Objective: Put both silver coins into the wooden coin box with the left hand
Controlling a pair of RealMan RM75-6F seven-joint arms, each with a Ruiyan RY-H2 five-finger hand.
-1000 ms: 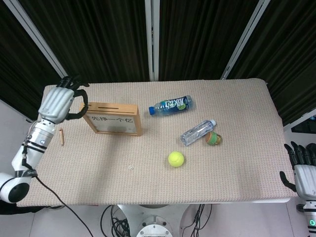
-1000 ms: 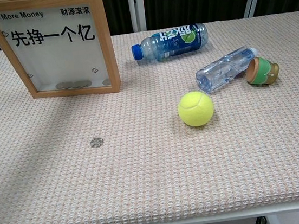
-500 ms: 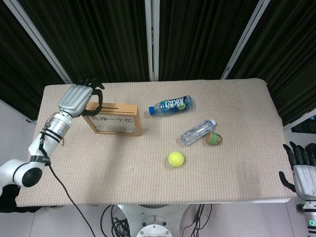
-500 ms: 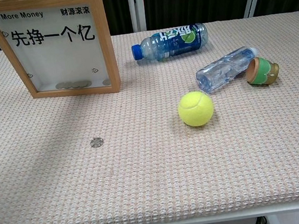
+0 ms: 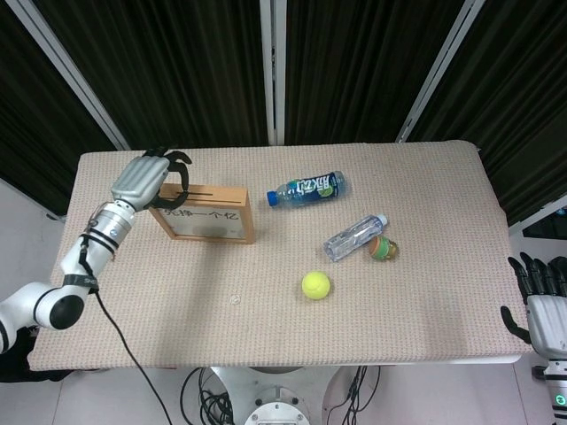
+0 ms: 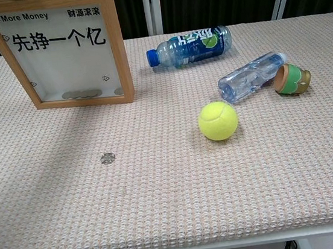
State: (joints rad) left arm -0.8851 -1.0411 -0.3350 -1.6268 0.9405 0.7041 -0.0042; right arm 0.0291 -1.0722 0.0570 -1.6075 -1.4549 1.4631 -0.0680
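Above wooden coin box (image 5: 205, 213) slot: left hand (image 5: 146, 177), fingers curled downward.

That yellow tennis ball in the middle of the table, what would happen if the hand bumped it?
The tennis ball is round and sits free on the flat table, so a nudge would probably send it rolling. The woven cloth may slow it a little. Its fuzzy felt looks grippy rather than slippery, and it is likely light for its size.

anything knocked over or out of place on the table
Both bottles lie on their sides: the blue-labelled bottle behind, the clear bottle beside a tipped green-banded cup. One silver coin lies loose before the upright wooden coin box. Nothing spilled.
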